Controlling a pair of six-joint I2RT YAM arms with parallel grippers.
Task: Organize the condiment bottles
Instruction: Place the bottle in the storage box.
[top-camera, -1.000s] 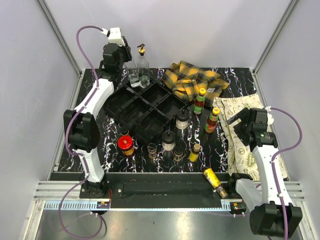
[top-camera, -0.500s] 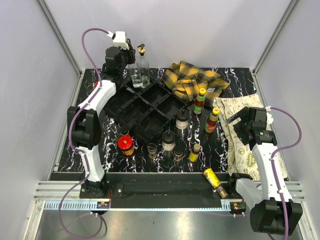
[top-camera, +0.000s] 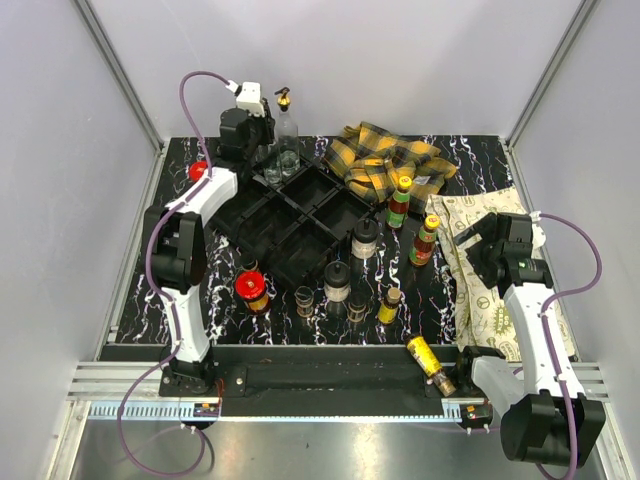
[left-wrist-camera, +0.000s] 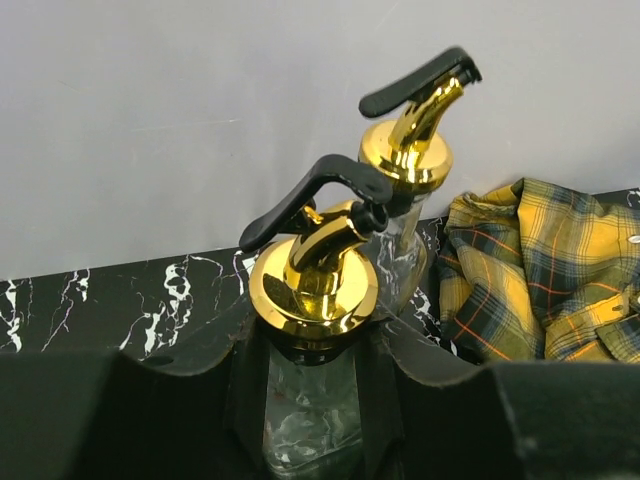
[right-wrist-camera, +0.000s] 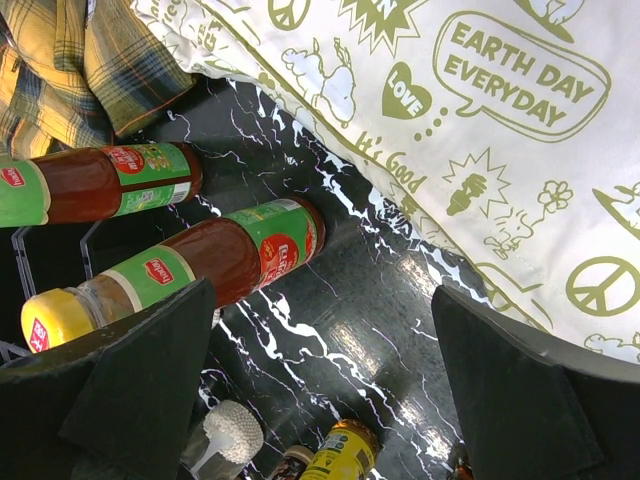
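My left gripper is at the back of the table, its fingers closed against the neck of a clear gold-spouted glass bottle, which stands upright. A second gold-spouted bottle stands just behind it, by the wall. My right gripper is open and empty, hovering over the table beside two yellow-capped sauce bottles, which also show in the right wrist view. Black-capped shakers, a red-lidded jar and small jars stand near the front.
The black divided tray lies at centre left. The yellow plaid cloth is at the back right and a white printed cloth at the right. A sauce bottle lies on its side at the front edge. A red lid sits at the far left.
My left gripper has moved right, carrying the nearer glass bottle with it. The red lid behind the left arm has come into view. The right arm has barely moved.
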